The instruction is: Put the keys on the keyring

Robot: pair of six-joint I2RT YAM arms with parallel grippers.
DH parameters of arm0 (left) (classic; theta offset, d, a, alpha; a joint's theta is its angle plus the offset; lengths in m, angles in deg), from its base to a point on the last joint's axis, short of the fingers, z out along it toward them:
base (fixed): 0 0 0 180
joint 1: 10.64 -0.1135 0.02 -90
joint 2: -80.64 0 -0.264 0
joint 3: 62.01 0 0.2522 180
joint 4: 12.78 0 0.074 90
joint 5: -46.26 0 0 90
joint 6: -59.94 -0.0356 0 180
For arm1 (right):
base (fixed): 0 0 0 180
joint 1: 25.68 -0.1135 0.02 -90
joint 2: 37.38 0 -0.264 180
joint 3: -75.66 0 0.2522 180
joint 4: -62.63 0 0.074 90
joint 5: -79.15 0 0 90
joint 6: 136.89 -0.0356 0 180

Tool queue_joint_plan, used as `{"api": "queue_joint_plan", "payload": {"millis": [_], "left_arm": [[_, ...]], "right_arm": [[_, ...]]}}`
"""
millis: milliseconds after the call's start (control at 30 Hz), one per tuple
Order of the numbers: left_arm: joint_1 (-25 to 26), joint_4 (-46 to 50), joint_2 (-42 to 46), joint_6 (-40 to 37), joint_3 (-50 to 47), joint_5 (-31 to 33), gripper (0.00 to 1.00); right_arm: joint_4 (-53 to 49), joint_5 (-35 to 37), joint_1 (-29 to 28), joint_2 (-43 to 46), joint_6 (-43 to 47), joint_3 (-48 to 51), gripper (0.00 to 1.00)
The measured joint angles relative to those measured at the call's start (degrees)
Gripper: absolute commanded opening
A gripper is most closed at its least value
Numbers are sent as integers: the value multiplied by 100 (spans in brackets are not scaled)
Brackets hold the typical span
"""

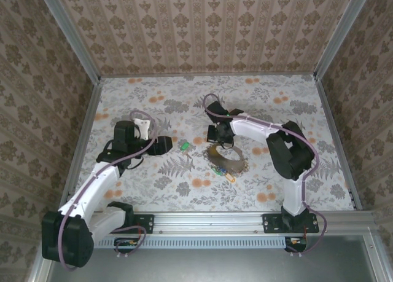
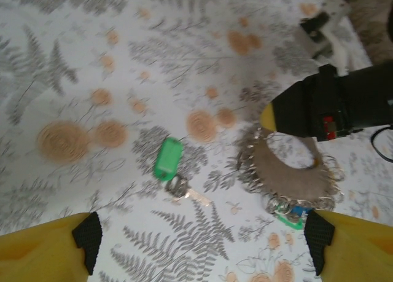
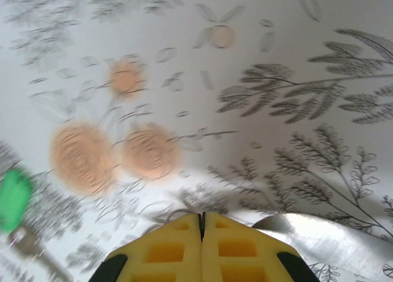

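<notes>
The keyring is a brownish hoop lined with small metal rings, lying at table centre. A loose green-headed key lies left of it. Green and blue tags hang at the hoop's near edge, and a yellow-orange key lies beside it. My right gripper is shut, its yellow tip on the hoop's far edge, where a thin dark curve runs in under the fingertips. My left gripper hovers open above the table just short of the green key, empty.
The table carries a floral cloth, with patterned walls on three sides. The right arm's black body reaches over the keyring's far side. The left arm lies along the left half.
</notes>
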State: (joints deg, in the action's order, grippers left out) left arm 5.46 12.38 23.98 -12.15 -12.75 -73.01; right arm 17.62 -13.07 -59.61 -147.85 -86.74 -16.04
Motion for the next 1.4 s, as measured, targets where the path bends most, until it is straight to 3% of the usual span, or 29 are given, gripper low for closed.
{"api": "queue_joint_plan", "payload": {"millis": [200, 367, 567, 733, 967, 1400], "left_arm": [[0, -317, 192, -693, 133, -732, 59], [20, -393, 96, -1303, 393, -1519, 52], [479, -389, -389, -2124, 608, -2308, 52], [887, -350, -549, -2715, 686, -2520, 54], [1029, -315, -662, -3309, 1086, -2697, 55], [1740, -114, -887, -3665, 1276, -2861, 48]], "right_arm": [[693, -597, 2, 1226, 1325, 807, 4], [1294, -1519, -9, 2520, 2872, 1624, 0], [1613, -2708, -9, 3536, 4371, 2024, 0], [1738, -3331, -9, 3794, 5088, 2024, 0], [1740, -3915, -26, 3805, 5646, 2013, 0], [1897, -4242, -83, 3814, 6072, 1974, 0]]}}
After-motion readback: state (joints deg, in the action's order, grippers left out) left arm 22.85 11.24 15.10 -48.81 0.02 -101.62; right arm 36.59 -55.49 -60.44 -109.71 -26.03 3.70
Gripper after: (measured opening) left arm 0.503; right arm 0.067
